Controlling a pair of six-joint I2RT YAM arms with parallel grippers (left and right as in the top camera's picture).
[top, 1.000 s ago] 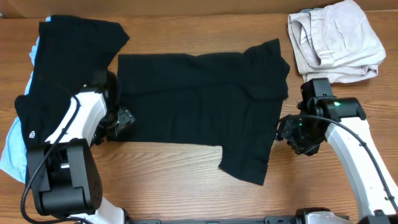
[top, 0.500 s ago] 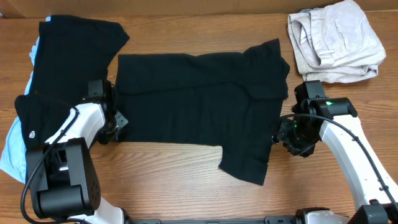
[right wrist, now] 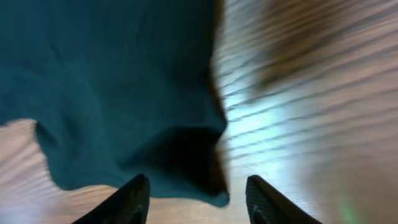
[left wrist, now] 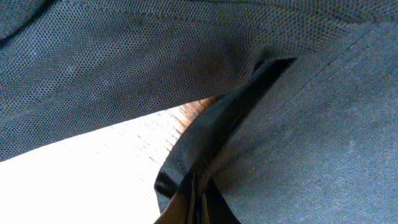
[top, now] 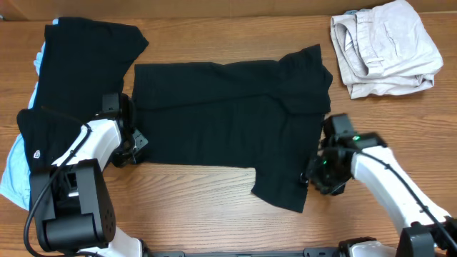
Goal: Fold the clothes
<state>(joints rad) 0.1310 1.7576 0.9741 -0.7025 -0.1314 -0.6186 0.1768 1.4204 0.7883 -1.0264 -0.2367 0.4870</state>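
A black shirt (top: 228,121) lies spread flat across the middle of the table. My left gripper (top: 138,148) is at the shirt's lower left corner. In the left wrist view this gripper (left wrist: 198,188) is shut on the shirt's folded black edge (left wrist: 205,143). My right gripper (top: 311,178) is at the shirt's lower right edge, by the hanging sleeve flap. In the right wrist view it (right wrist: 196,182) stands open, with a corner of the dark cloth (right wrist: 186,155) reaching between its fingers without being pinched.
More black shirts (top: 78,57) lie piled at the far left over a pale blue garment (top: 13,175); one bears a small white logo (top: 37,153). White cloth lies bunched at the back right corner. Bare wood (top: 200,207) runs along the front.
My left gripper has shut on the shirt's left corner. The right arm has slid left and toward the front, bringing its open jaws over the shirt's lower right edge.
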